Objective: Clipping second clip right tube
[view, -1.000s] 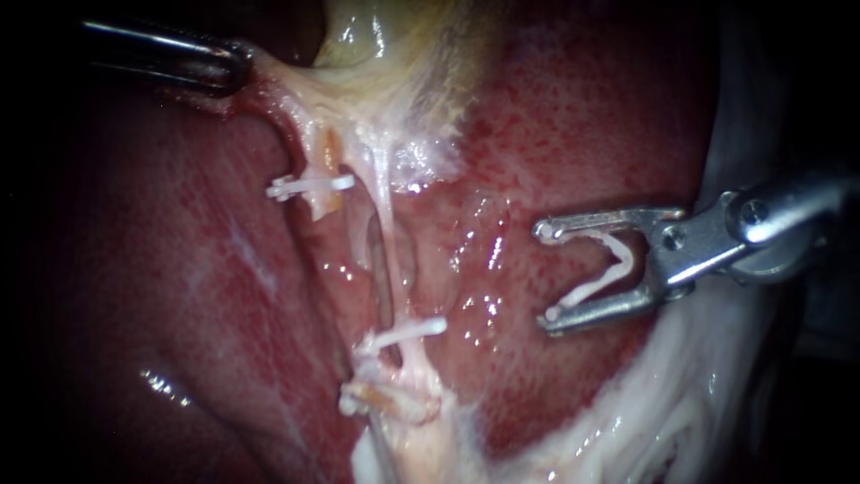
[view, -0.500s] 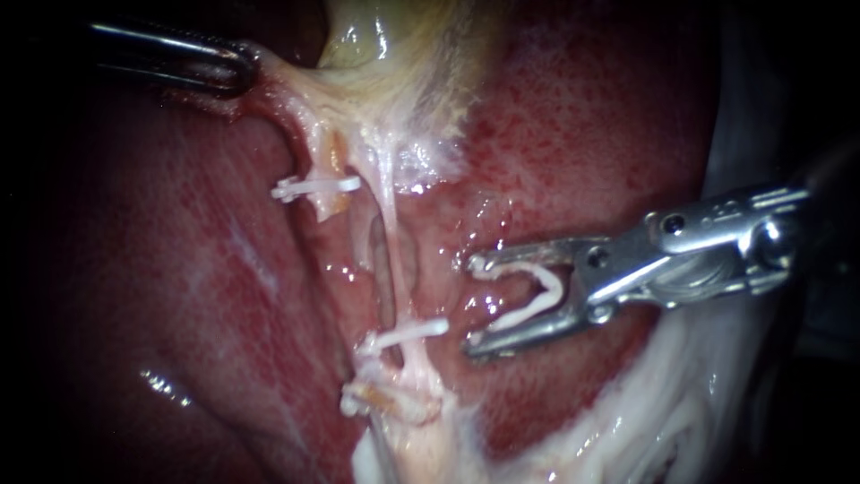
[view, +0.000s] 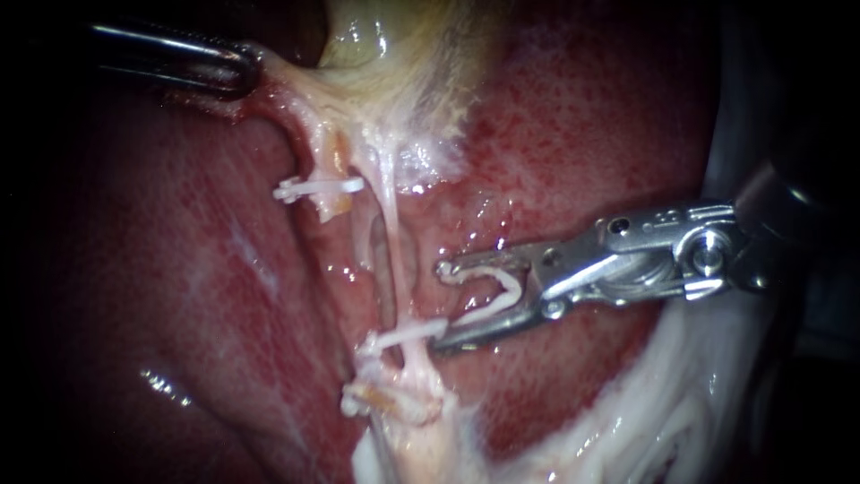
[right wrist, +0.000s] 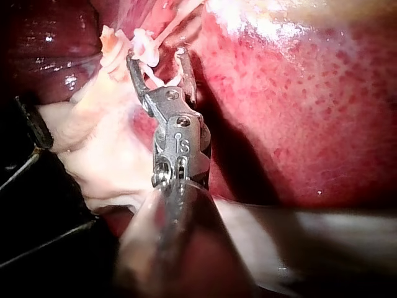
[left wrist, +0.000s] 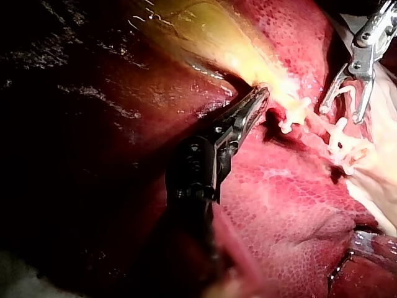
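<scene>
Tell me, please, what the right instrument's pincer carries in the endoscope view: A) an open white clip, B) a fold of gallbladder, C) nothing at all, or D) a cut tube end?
A: an open white clip sits in the pincer of the right instrument, touched by both jaws, just short of the right tube and not yet around it.

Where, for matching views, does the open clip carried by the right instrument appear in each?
Endoscope: open clip centre-right, beside the right tube.
Left wrist: beyond the left instrument, in the right instrument.
Right wrist: ahead of its own instrument, at the tube.
Shared landmark: placed clip on that tube.
</scene>
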`<state>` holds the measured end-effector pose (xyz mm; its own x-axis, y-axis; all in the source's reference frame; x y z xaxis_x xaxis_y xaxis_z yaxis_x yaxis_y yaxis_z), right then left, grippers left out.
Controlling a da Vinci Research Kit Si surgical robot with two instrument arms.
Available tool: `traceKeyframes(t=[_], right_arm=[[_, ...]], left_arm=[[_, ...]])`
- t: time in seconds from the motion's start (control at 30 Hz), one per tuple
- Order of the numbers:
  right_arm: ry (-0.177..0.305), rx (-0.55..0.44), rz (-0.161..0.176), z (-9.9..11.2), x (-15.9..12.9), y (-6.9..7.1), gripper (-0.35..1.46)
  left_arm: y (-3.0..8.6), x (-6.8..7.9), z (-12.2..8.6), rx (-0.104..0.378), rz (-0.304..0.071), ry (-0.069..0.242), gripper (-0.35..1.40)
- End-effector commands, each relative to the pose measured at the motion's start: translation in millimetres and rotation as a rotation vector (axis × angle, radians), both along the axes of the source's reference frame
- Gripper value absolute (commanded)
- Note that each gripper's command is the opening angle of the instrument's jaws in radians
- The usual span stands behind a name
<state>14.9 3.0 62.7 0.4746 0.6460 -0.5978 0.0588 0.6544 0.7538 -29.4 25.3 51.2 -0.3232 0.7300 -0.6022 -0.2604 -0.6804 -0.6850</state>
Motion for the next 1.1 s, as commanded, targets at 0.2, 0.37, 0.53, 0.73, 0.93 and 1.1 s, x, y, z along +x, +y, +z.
traceKeyframes(t=[0.2, 0.37, 0.53, 0.73, 0.93, 1.1], right_arm=[[0.024, 0.047, -0.008, 0.6, 1.2, -0.1, 0.49], [0.025, 0.051, -0.015, 1.5, 2.4, -0.5, 0.49], [0.018, 0.057, -0.01, 2.3, 3.4, -0.8, 0.49], [0.058, 0.089, 0.007, 2.4, 4.4, -0.8, 0.49], [0.118, 0.153, 0.015, 2.0, 5.3, -0.9, 0.49], [0.179, 0.222, 0.02, 1.2, 5.5, -1.1, 0.49]], left_arm=[[0.0, 0.0, 0.0, 0.0, 0.0, 0.0, -0.35], [0.0, 0.0, 0.0, 0.0, 0.0, 0.0, -0.35], [0.0, 0.0, 0.0, 0.0, 0.0, 0.0, -0.35], [0.0, 0.0, 0.0, 0.0, -0.001, 0.001, -0.35], [0.0, 0.0, 0.0, 0.0, -0.001, 0.001, -0.35], [0.0, 0.0, 0.0, 0.0, -0.001, 0.001, -0.35]])
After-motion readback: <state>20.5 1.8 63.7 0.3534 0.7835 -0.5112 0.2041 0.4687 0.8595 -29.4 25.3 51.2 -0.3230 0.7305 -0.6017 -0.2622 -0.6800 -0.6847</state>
